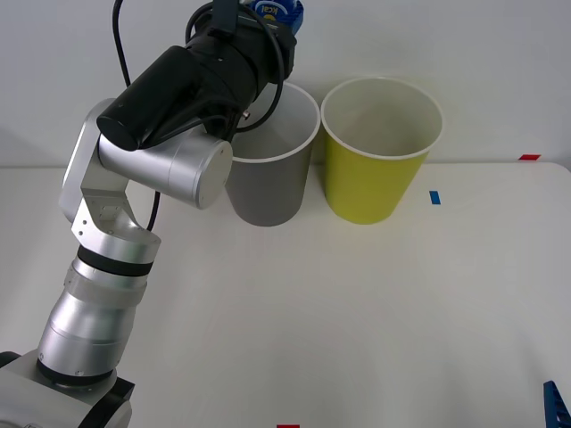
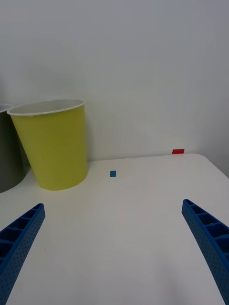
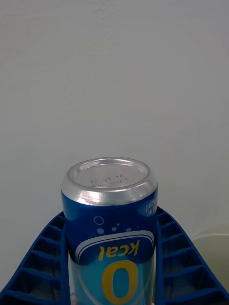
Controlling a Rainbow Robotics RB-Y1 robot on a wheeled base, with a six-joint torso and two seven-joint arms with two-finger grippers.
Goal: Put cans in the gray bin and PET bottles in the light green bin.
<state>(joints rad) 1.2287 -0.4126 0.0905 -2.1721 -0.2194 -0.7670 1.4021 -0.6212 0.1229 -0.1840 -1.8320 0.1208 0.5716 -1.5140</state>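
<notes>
Above the gray bin (image 1: 272, 165), left of the light green bin (image 1: 379, 147), the left gripper (image 3: 112, 267) is opening around the blue can (image 3: 110, 228); the right gripper (image 2: 114, 248), near right, is spread wide.

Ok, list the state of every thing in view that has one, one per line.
can: upside down, between the left gripper's fingers, raised over the gray bin
left gripper: opening around the can
right gripper: open, well above the table
gray bin: upright
light green bin: upright, nothing seen inside
</notes>
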